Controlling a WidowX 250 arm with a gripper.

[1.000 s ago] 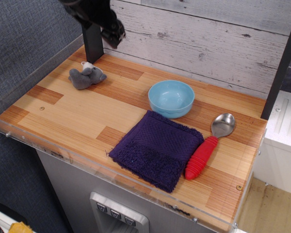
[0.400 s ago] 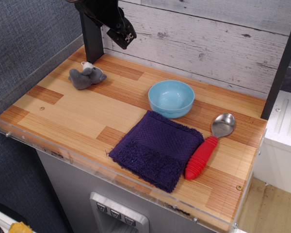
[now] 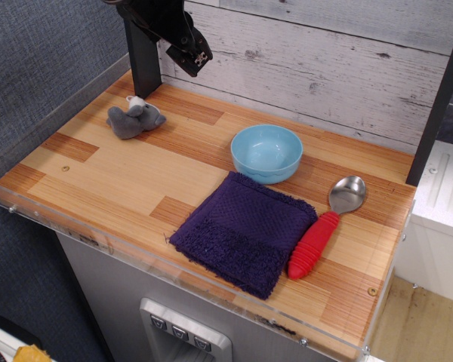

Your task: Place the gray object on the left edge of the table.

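Note:
The gray object [image 3: 136, 119], a small gray plush animal with a white muzzle, lies on its side on the table [image 3: 113, 177], at the far left near the acrylic rim. My gripper [image 3: 196, 57] hangs in the air above and to the right of it, in front of the back wall. It is well clear of the plush and holds nothing. Its dark fingers look parted.
A light blue bowl [image 3: 266, 152] stands mid-table. A purple cloth [image 3: 243, 230] lies in front of it. A metal spoon with a red handle [image 3: 325, 226] lies to the right. A black post [image 3: 144, 64] stands just behind the plush. A clear acrylic rim [image 3: 53, 113] runs along the left and front edges.
My gripper has moved a little to the right and turned since a second ago. It has stayed still over the last half second. The plush has not moved.

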